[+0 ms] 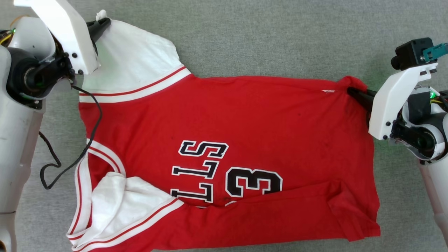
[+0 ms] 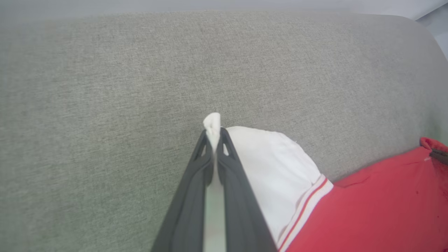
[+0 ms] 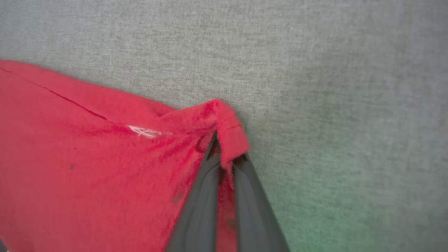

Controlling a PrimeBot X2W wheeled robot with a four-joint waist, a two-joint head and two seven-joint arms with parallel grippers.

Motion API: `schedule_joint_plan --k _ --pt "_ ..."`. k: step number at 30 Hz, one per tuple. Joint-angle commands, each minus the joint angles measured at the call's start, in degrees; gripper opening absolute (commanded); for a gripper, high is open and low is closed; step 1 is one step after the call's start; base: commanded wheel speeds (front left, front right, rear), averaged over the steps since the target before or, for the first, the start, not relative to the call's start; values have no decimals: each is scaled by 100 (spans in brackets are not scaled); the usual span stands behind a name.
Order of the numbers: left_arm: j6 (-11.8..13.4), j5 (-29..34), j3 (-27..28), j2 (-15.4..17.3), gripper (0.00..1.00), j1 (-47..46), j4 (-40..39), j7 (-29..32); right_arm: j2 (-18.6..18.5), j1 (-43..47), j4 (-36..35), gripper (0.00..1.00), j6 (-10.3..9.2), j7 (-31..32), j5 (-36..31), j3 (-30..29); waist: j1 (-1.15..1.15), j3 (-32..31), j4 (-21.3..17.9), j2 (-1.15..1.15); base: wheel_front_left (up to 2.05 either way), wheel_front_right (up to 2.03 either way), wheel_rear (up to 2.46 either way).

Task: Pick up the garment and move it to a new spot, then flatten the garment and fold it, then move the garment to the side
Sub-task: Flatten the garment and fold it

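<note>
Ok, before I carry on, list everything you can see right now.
garment: one, red with white sleeves and black lettering, spread on the surface, near edge folded over
surface: one, grey fabric, under everything
cable: one, black, trailing from the left arm across the garment's shoulder end
left gripper: one, dark fingers, shut on the far white sleeve's tip
right gripper: one, dark fingers, shut on the far red hem corner
</note>
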Motion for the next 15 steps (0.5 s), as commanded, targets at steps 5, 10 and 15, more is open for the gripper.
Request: schedule_joint_plan --k 5,10,15 --pt "-62 -49 143 31 0 239 -30 -388 -20 119 -61 0 -1 -101 -92 -38 0 -310 91 0 0 0 0" --pt "-55 -124 340 146 0 705 -215 -817 -76 311 -445 0 -3 -399 -290 -288 0 -779 183 0 0 0 0" --pt "87 -371 628 202 0 1661 -660 -1256 20 885 -776 0 -3 -574 -386 -538 0 -1308 306 0 0 0 0"
